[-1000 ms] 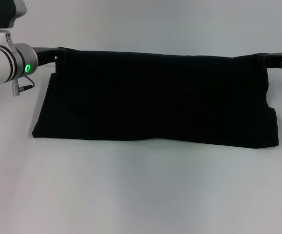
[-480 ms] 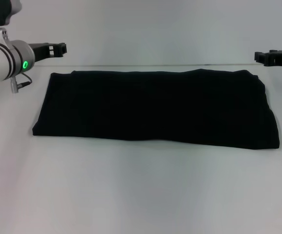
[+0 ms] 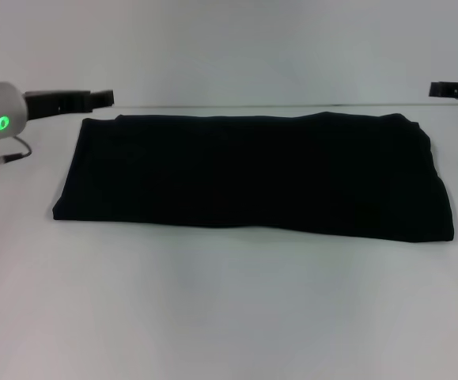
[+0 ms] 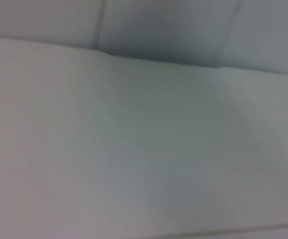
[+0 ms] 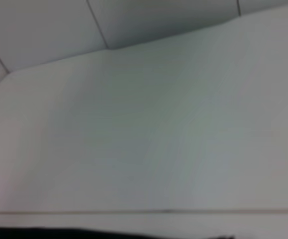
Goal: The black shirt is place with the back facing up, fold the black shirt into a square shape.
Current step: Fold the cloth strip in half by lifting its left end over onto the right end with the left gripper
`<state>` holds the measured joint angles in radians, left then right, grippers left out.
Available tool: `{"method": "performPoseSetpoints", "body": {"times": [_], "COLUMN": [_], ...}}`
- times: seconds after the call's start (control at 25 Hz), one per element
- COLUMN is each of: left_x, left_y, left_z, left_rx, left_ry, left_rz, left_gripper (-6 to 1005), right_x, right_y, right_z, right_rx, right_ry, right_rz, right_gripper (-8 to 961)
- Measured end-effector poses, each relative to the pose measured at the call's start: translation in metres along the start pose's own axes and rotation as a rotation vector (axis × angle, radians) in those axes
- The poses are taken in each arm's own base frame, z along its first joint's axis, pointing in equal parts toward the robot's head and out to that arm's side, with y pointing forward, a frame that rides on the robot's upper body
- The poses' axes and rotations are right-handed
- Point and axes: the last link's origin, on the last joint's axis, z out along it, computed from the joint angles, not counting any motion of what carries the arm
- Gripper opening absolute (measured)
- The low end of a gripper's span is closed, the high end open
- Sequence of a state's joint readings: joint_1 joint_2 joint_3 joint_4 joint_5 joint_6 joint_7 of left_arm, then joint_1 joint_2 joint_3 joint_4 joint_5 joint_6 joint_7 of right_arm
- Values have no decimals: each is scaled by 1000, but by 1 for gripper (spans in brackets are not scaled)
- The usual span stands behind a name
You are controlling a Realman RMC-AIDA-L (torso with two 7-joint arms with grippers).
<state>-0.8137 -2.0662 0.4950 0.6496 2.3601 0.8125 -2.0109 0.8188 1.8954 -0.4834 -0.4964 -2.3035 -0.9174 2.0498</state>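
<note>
The black shirt [image 3: 252, 174] lies flat on the white table [image 3: 229, 317] as a wide folded rectangle, plain side up, with no lettering showing. My left gripper [image 3: 102, 97] hovers just beyond the shirt's far left corner, open and holding nothing. Off the far right corner, my right gripper [image 3: 438, 89] hangs at the picture's edge, also open and clear of the cloth. The left wrist view shows only bare table and wall. In the right wrist view a thin dark strip [image 5: 84, 233] runs along the bottom edge.
White tabletop [image 3: 213, 317] stretches in front of the shirt and to both sides. A pale wall [image 3: 252, 47] rises right behind the table's far edge, close to both grippers.
A second ago both grippers held the shirt's far edge up. They let it go, the edge dropped flat, and both arms have since drawn outward and away.
</note>
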Motion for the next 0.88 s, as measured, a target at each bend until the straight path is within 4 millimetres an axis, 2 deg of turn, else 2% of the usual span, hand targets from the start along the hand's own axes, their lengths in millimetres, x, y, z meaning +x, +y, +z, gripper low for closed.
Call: {"method": "performPoseSetpoints", "body": {"times": [0.24,0.44,0.68,0.88], "left_x": [-23,-46,-69,-79], "left_y": [-7,-26,-44,-43], "left_z": [-23,-41,-60,-63], "left_rx": [-63,-12,26,9], "left_ry": [-53,-72,-99,-136], "left_rz": [5,-11,-33,-20], "left_gripper": [700,695,696,696], "right_x": [19,34,39,37], "right_y": [-8,-13,-15,-13], "right_z": [-32,-53,-53,-50], "right_rx": [-129,-216,-215,-209], "right_ry": [43,30,39,33], "right_rz": [124,209,218,213], "right_gripper": [602,599,596,596]}}
